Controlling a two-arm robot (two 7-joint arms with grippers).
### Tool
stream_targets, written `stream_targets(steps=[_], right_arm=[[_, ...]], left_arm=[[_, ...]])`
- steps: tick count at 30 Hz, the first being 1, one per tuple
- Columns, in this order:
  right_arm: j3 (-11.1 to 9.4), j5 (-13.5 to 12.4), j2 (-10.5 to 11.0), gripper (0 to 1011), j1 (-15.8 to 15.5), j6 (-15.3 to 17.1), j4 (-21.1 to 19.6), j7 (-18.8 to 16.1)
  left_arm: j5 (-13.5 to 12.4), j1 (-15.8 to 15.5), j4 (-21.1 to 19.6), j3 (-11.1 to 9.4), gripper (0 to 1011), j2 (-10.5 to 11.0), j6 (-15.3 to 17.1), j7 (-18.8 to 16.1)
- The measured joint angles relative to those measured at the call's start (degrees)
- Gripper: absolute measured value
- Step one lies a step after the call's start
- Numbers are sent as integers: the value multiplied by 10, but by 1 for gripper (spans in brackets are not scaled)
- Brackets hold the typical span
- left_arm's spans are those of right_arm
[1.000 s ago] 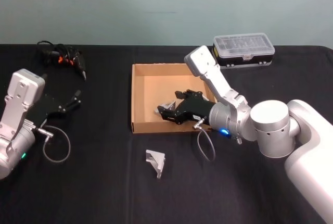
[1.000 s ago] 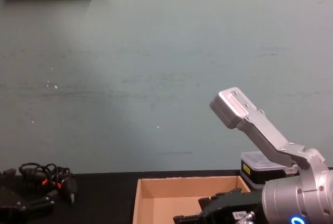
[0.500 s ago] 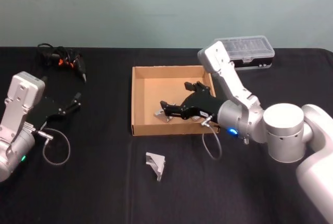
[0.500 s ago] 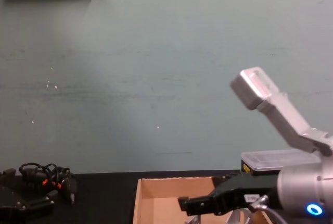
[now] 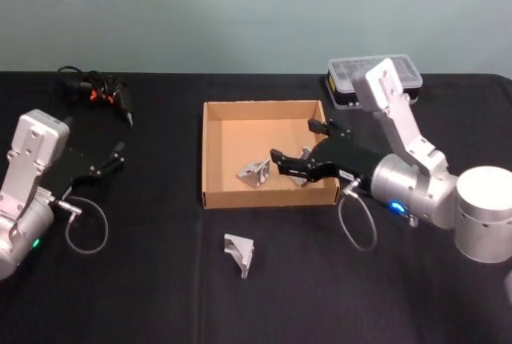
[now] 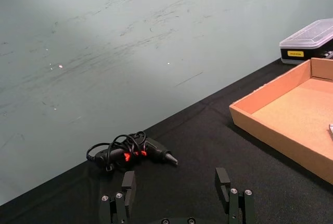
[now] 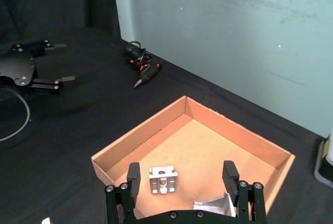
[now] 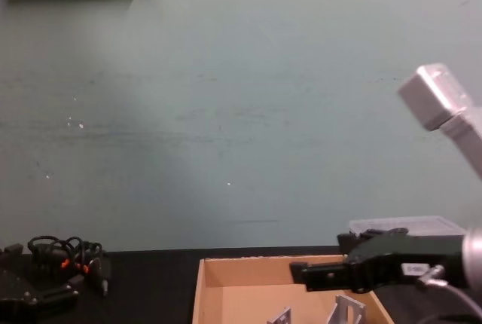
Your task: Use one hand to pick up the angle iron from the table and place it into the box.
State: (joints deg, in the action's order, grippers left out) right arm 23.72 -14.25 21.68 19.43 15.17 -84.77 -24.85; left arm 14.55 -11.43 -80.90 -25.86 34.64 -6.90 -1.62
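Right gripper [image 5: 294, 142] is hanging over the right half of the box [image 5: 264, 198], fingers spread wide, pinching nothing. Two parts are lying on the box floor: the centre angle iron [image 5: 254, 172], and the right-hand angle iron [image 7: 216, 203] just below the gripper. The loose angle iron [image 5: 240, 252] is sitting on the table [image 5: 144, 280], near the box's front wall but apart from it. Left gripper [image 5: 117, 155] is idling at the table's left side, fingers apart too.

My read: the drop-off looks done, so the step in hand is clearing the box and going for the loose one. To do that well:
- Lift straight up before swinging out (the walls are low, but the gripper looks close to the front right corner).
- Come down on the part from above.
- It's resting tilted, so square the jaws to a flat flange, not the slanted rib.
- Close slowly. A small metal part is probably going to skate if one pad touches first.
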Motion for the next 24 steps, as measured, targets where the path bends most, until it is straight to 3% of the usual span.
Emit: stream_targets(steps=[7, 15, 24], right_arm=[[-13, -17, 33, 1004, -30, -10, -39, -9], [-30, -52, 87, 1004, -69, -29, -90, -38], [-20, -76, 134, 1004, -92, -54, -114, -89]], left_arm=[[0, 0, 0, 0, 1000, 0, 0, 0], [0, 0, 0, 0, 1000, 0, 0, 0], [0, 0, 0, 0, 1000, 0, 0, 0]])
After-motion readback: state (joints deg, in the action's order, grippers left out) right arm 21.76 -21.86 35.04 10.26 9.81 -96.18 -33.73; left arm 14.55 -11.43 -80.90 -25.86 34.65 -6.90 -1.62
